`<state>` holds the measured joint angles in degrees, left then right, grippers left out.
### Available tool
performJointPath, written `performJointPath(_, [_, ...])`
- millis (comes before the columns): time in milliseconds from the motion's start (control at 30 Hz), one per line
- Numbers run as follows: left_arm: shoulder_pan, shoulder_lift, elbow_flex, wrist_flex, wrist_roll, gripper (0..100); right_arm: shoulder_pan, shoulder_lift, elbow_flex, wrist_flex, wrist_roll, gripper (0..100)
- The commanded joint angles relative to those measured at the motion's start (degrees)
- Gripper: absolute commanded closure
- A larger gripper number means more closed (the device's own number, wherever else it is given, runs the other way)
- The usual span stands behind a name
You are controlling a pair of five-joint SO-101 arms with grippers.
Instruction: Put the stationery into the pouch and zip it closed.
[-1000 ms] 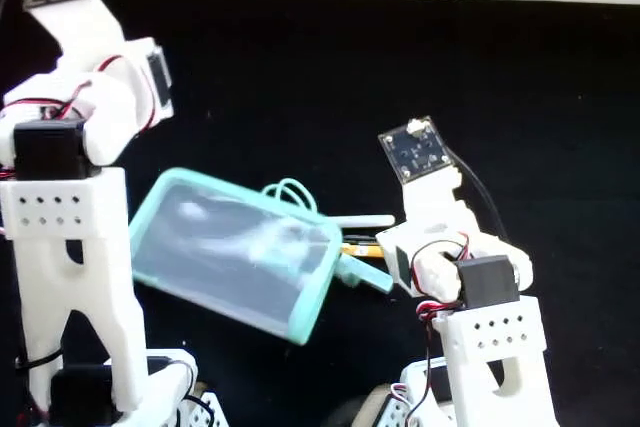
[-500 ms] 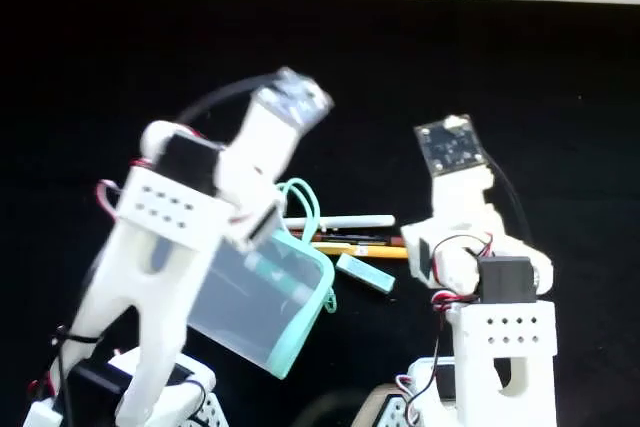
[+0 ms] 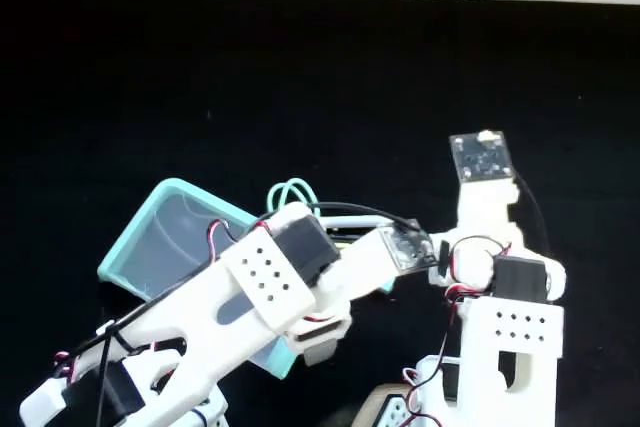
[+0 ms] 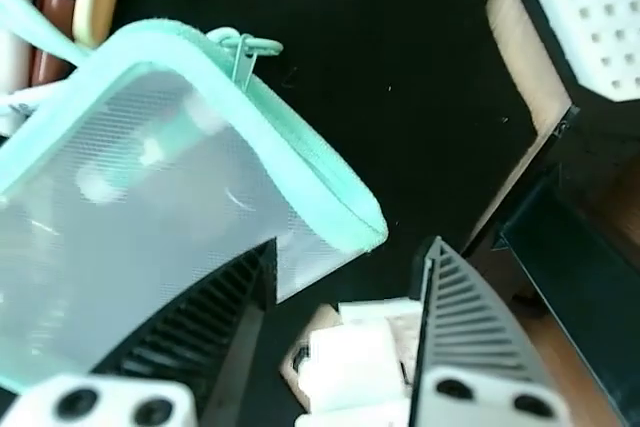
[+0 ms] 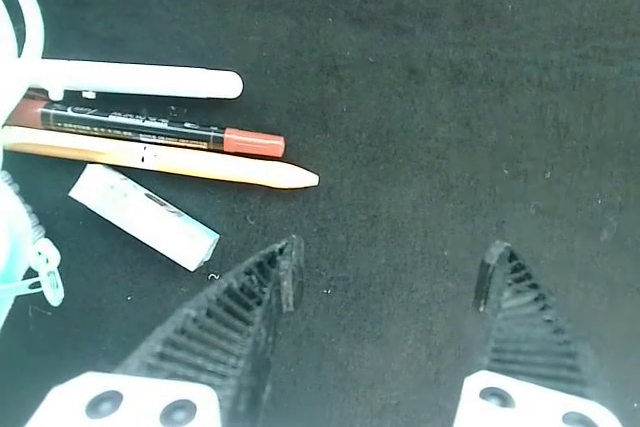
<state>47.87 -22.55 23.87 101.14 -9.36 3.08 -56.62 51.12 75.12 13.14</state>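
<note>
The black table [image 5: 450, 67] bears a mint pouch [image 3: 150, 242], white pen [image 5: 140, 79], red marker [image 5: 150, 127], pencil [image 5: 170, 159] and eraser [image 5: 145, 217].

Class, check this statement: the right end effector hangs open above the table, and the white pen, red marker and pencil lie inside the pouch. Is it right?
No. The white pen, red marker and pencil lie on the table outside the pouch, as the right wrist view shows. The right end effector does hang open above the table.

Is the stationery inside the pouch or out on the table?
Out. The white pen, red-capped marker, pencil and eraser lie together on the black table, outside the pouch.
</note>
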Motion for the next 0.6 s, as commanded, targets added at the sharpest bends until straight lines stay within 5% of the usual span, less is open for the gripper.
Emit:
performJointPath(0, [1.1, -0.04, 1.98, -2.99, -0.44, 76, 0.31, -0.75, -0.31, -0.84, 0.18, 71.4])
performJointPath(400, [0.4, -0.13, 9.36, -13.36, -0.26, 76, 3.91, -0.84, -0.13, -1.54, 0.18, 71.4])
performJointPath(567, [-8.84, -0.75, 8.22, -13.36, -0.44, 76, 5.76, -0.84, -0.66, -1.63, 0.18, 71.4])
